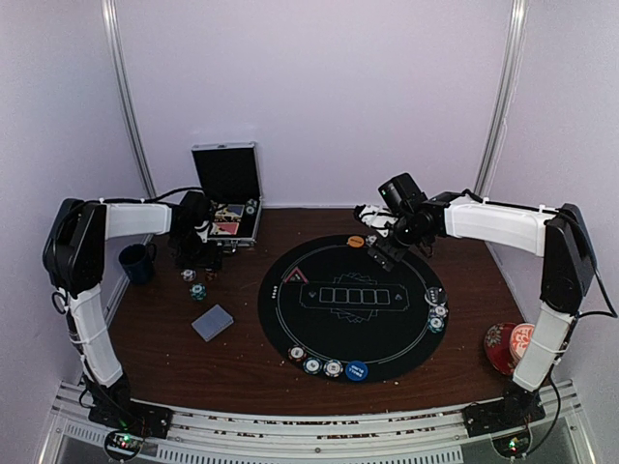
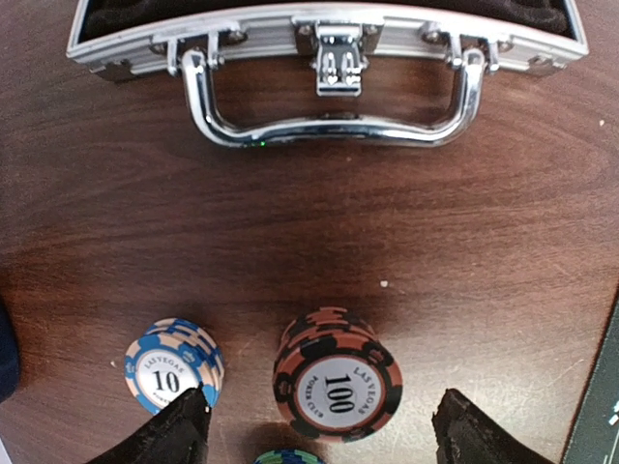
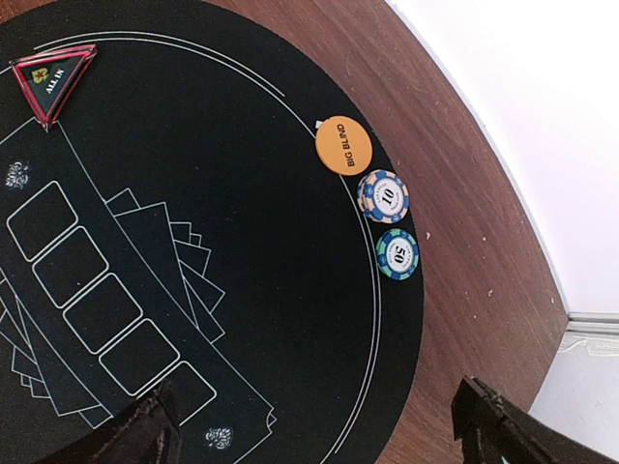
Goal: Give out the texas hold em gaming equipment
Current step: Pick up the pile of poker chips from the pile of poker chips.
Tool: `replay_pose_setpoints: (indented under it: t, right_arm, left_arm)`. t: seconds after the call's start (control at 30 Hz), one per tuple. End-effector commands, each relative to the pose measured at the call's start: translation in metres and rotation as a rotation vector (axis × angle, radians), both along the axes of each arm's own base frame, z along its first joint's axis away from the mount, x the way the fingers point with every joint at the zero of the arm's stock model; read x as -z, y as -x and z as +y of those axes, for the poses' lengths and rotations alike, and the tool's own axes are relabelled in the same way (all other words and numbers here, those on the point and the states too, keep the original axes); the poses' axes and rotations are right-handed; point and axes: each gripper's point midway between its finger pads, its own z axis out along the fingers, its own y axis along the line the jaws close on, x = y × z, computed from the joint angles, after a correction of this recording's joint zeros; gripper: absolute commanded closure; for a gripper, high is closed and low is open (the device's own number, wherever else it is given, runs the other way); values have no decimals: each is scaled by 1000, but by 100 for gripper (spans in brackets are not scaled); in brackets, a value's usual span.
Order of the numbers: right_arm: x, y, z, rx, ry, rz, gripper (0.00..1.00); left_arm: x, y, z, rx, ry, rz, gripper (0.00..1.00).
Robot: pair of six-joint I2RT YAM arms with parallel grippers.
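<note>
Grasp of red-and-black "100" poker chip stack [image 2: 337, 387] on brown wooden table [image 2: 290, 222], near silver aluminium case [image 2: 329, 39]. Left gripper [image 2: 324, 425] fingers apart, straddling the stack, not touching it. One finger [image 2: 179, 430] crowds blue-and-cream "10" chip stack [image 2: 172, 365]: centre first, squeeze low and evenly. Right gripper [image 3: 319, 430] wide open, empty, over black round felt mat [image 3: 242, 145].

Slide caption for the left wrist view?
Open left gripper straddles a 100 chip stack beside a 10 chip stack, metal case ahead.
</note>
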Motion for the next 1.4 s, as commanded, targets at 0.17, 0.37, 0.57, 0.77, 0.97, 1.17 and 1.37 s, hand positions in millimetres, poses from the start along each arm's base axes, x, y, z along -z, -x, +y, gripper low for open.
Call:
replay_pose_setpoints:
  t: [0.17,0.37,0.57,0.77,0.97,1.17,1.37]
  right_arm:
    - [4,-1,-2,9,13,-7,0]
    - [5,-1,-1,7,17,-5,0]
    - [7,-1,-1,6,20,-2,0]
    - [6,-1,-1,6,20,-4,0]
    - [6,-1,-1,5,23,-5,0]
    - [4,-1,-1,5,22,-9,0]
    - [4,-1,-1,6,23,-10,0]
  left_arm:
    - [0,-12,1,13,-8,-30,23]
    - [-1,-16,1,14,-10,-43,29]
    - [-1,-17,0,18,-7,-46,35]
    - [-1,-16,-3,27,5,-44,42]
    - [0,-15,-5,34,21,-40,49]
    - [-2,-14,-7,33,34,-40,55]
    - [0,-11,-9,35,45,-31,57]
